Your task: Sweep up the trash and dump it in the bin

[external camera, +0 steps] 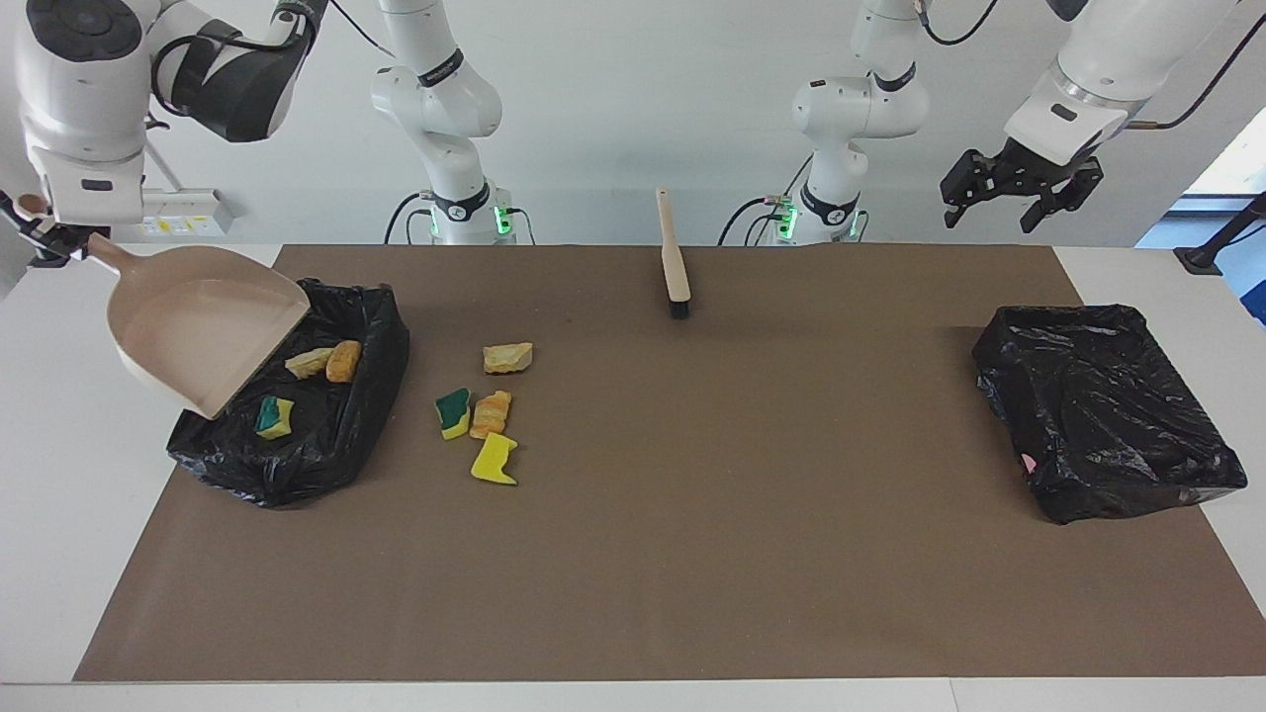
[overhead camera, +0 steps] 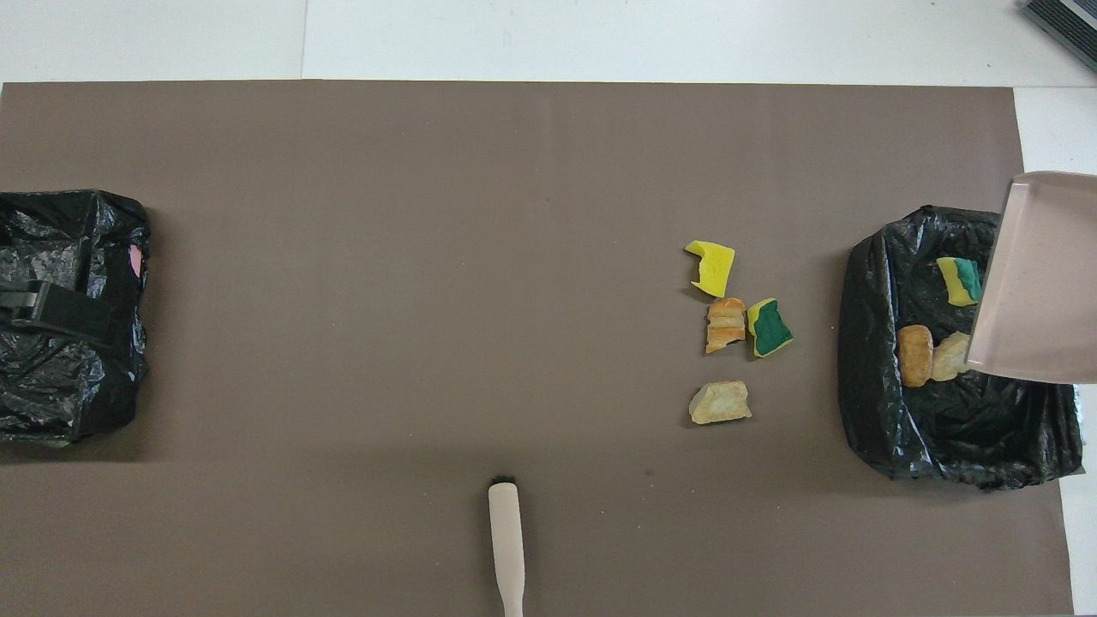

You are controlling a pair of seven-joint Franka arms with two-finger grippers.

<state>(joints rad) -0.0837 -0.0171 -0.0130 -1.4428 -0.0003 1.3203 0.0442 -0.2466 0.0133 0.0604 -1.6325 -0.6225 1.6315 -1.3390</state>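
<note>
Three small chunks of trash [external camera: 315,363] lay in the black-lined bin [external camera: 326,445] at the right arm's end of the bench; four more [external camera: 482,415] sat on the brown mat [external camera: 692,544] just beside it. The right pincer [external camera: 45,237], apparently clenched on the handle, held the beige plastic dustpan [external camera: 198,331] tilted over that bin. The left pincer [external camera: 1019,188] hung released above a second black bin [external camera: 1103,410].

Right gripper [external camera: 45,242], clamped on the handle of a beige plastic dustpan [external camera: 203,331], holds it tilted over a black bag-lined bin [external camera: 326,435] containing three scraps. Four yellow, green and orange chunks [external camera: 482,415] lie on the brown mat [external camera: 692,544] beside the bin. Left gripper [external camera: 1019,193] hangs spread open, waiting.
</note>
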